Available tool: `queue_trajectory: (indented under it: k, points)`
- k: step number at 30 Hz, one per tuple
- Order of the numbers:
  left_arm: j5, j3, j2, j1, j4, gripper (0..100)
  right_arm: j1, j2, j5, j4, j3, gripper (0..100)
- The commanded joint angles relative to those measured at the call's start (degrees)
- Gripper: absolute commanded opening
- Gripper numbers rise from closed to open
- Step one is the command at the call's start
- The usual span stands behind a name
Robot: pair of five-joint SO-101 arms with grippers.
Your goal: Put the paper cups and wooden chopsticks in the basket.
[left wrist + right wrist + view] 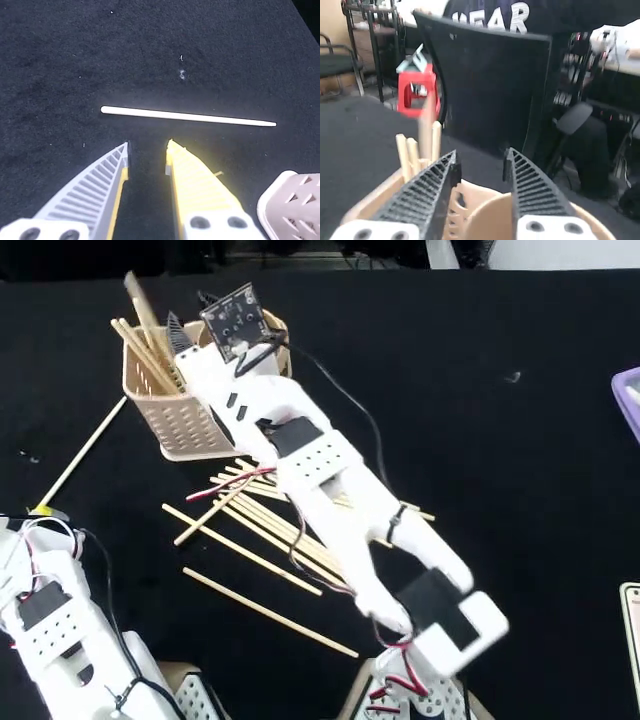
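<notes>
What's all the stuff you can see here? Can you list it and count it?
Table: one, black.
Basket: one, tan, far left part of the table.
Chopsticks in basket: several, wooden, sticking up.
Loose chopsticks: many, wooden, on the table beside the basket.
Lone chopstick: one, pale, left of the basket.
Purple thing: one, table's right edge.
Left gripper: grey and yellow, open, by the lone chopstick.
Right gripper: black, open, above the basket.

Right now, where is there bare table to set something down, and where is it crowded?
Bare: the wide stretch of table between the right arm and the purple object at the edge. Crowded: around the basket and the loose chopsticks beside it.
</notes>
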State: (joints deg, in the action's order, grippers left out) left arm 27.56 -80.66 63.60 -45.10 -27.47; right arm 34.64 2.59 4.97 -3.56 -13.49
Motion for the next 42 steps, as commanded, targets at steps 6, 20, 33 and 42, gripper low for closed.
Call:
queue_trajectory:
  k: [6, 20, 33, 42]
  points:
    - [0.09, 2.15, 0.88, 0.48, 0.88, 13, 0.26, -11.30, -0.35, 0.09, 2.33, 13.9]
    - [-16.97, 19.47, -1.14, 4.35, -16.44, 14, -0.70, -52.79, 0.00, 64.35, -0.92, 13.8]
    - [-54.95, 55.69, -50.46, 4.18, -29.71, 14, -6.24, -71.52, 2.81, 59.16, -52.79, 13.9]
    - [-65.93, 84.97, -78.59, 6.02, -39.03, 14, -6.51, -81.98, 0.97, 52.66, -68.18, 13.8]
